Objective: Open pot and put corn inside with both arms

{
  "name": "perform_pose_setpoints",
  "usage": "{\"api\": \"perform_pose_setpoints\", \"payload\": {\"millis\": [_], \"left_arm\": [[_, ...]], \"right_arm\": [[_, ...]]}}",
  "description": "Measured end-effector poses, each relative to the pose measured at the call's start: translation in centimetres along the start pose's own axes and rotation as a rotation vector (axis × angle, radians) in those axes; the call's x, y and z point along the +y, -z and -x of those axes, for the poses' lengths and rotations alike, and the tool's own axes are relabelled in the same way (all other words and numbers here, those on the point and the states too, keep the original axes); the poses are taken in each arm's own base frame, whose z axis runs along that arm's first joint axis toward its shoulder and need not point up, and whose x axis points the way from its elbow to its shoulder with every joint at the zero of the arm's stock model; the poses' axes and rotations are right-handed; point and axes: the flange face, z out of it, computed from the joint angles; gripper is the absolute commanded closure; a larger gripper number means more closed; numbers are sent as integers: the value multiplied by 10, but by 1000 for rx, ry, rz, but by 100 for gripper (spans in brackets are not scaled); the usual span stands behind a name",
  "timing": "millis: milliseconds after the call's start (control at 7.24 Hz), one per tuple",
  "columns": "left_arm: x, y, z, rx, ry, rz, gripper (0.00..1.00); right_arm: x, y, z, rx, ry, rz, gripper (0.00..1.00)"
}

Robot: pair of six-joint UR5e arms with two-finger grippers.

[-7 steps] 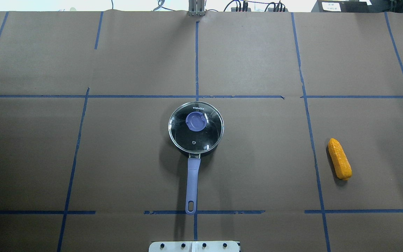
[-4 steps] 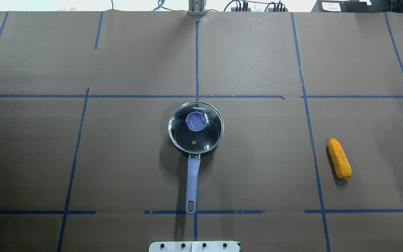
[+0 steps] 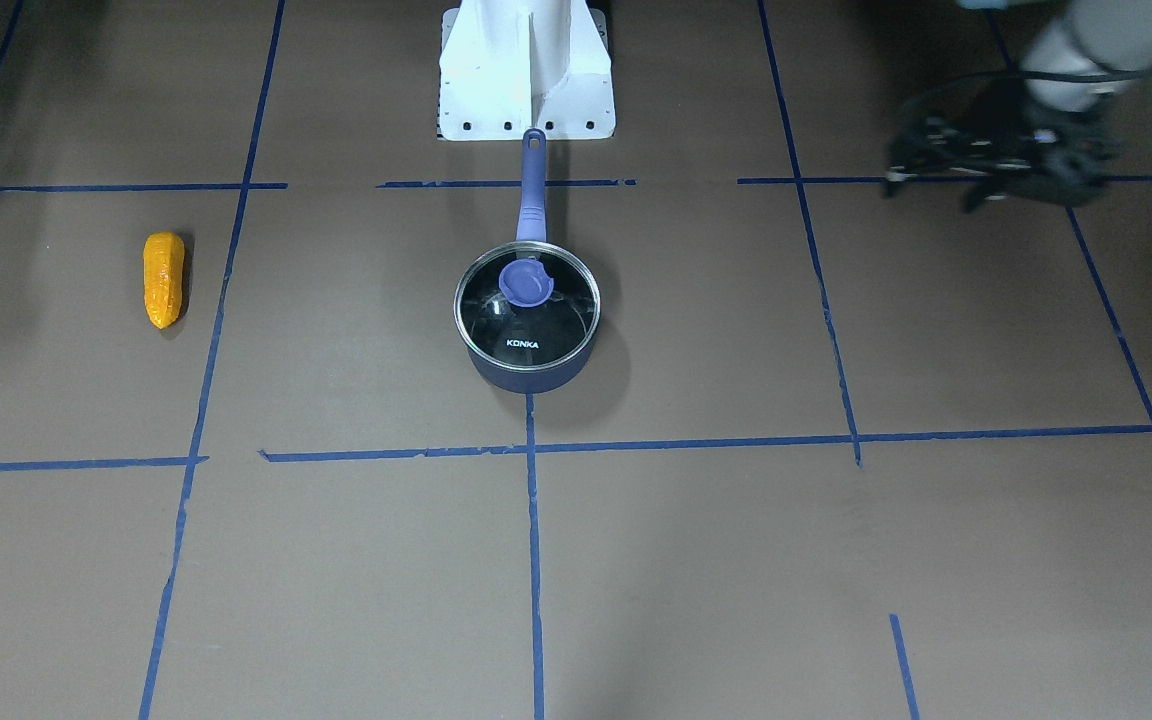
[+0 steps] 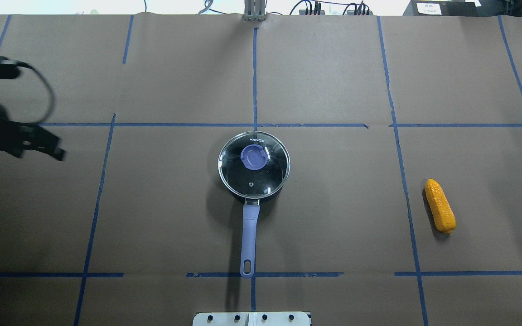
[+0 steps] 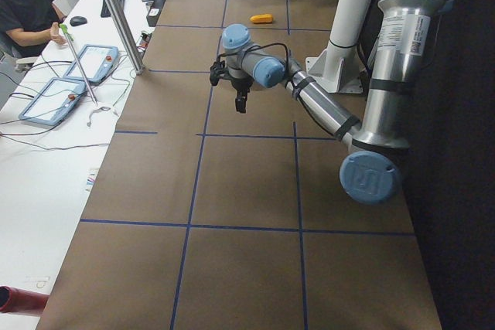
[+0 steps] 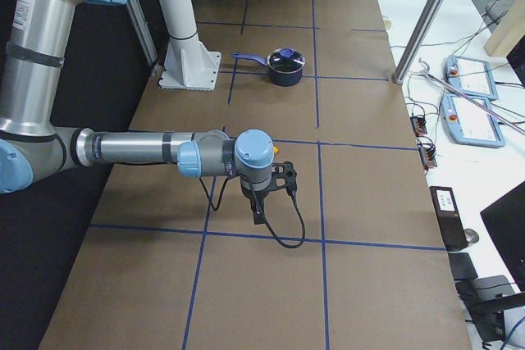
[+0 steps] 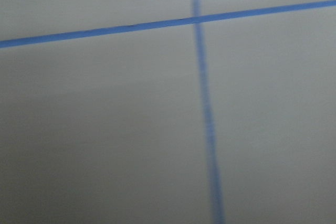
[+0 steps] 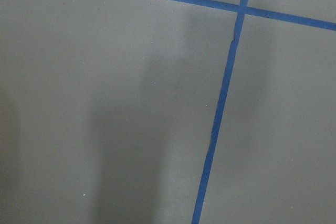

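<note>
The dark navy pot (image 4: 265,192) stands at the table's middle with its glass lid (image 4: 238,174) on, blue knob (image 4: 254,157) up and purple-blue handle (image 4: 248,240) toward the robot's base. It also shows in the front view (image 3: 526,375) and the right side view (image 6: 285,67). The corn (image 4: 440,206) lies alone far right of the pot, also in the front view (image 3: 163,279). My left gripper (image 4: 48,147) hovers blurred at the table's left side, far from the pot; it is open. My right gripper (image 6: 275,182) shows only from the side, near the corn's area.
The white base mount (image 3: 526,70) stands just behind the pot handle's end. Blue tape lines (image 4: 255,77) divide the brown table. Operators' desks with pendants (image 5: 54,102) and a metal post (image 5: 116,13) border the far edge. A person (image 5: 23,5) sits there.
My left gripper has come into the overhead view at the left edge; before, no arm showed there. The pot and the corn have not moved.
</note>
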Motion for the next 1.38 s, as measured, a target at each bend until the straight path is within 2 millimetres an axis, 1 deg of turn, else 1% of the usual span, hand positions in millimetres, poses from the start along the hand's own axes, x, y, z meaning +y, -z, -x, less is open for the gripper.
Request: {"api": "perform_pose_setpoints", "payload": {"millis": [138, 276, 415, 553, 691, 829, 1106, 1382], "left_arm": [[11, -30, -92, 6, 32, -9, 0], [17, -50, -164, 9, 53, -32, 0], [15, -61, -213, 13, 53, -48, 0], [4, -68, -254, 15, 35, -65, 1], [-9, -73, -285, 5, -23, -89, 2], [-18, -77, -300, -13, -114, -105, 2], [-31, -93, -309, -50, -227, -92, 2], [-38, -102, -316, -66, -277, -80, 2]], "right_arm": [[0, 0, 0, -1, -1, -1, 0], [0, 0, 0, -1, -1, -1, 0], [0, 0, 0, -1, -1, -2, 0], [0, 0, 0, -1, -1, -2, 0], [1, -1, -1, -1, -2, -1, 0], [1, -1, -1, -1, -2, 0, 0], [1, -3, -2, -1, -6, 3, 0], [1, -4, -2, -2, -6, 5, 0]]}}
